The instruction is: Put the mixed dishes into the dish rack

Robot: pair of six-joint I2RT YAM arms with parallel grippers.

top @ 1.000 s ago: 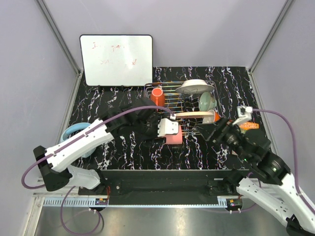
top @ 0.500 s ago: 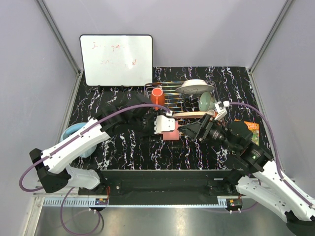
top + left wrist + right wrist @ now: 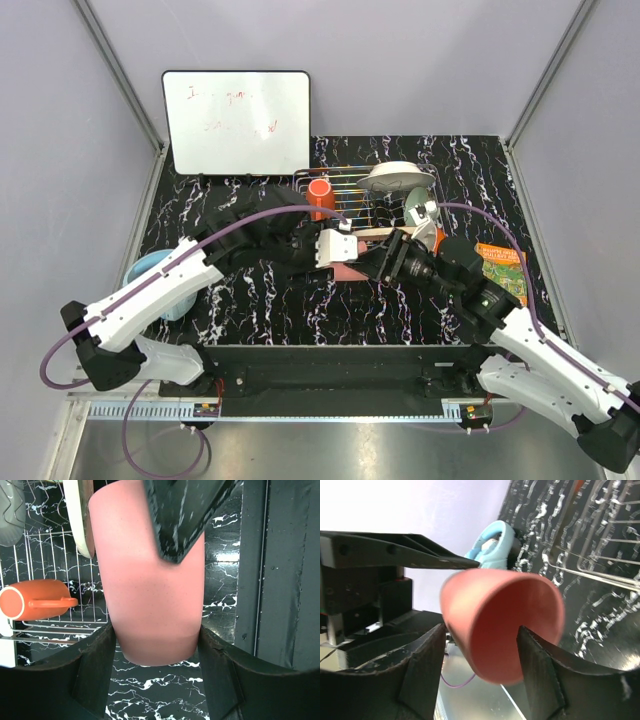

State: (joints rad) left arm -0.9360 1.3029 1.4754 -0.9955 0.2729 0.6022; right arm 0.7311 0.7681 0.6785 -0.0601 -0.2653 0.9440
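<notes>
Fingers first: the left fingers (image 3: 92, 677) were clamped on the narrow end of the smooth pink tapered cup (image 3: 150, 590), one black pad against each side. The cup hung in the air over the black, white-veined marble-look table (image 3: 260, 300), just in front of the silver wire-grid dish rack (image 3: 352, 203). The right fingers (image 3: 425, 670) straddled the cup's wider end from the other side. Whether they were pressing on it or sat a hair off, I couldn't tell.

A handover, by the look of it! To do it well, I'd judge the right fingers wanted firm contact on both sides of the wall before the left fingers let go. That smooth taper would likely slip under a loose squeeze. The bite belonged squarely across the body, not on the lip alone.

Beyond them stood the rack, with thin bright wires and raised sides. A glossy orange mug (image 3: 320, 196) lay on its side in it, and a cream plate (image 3: 80, 522) stood on edge. A mint-green bowl (image 3: 421, 207) and a white bowl (image 3: 396, 178) were propped at the far right. It was hard glazed ware all round, so the cup called for a gentle set-down on the bare wires beside the mug.
</notes>
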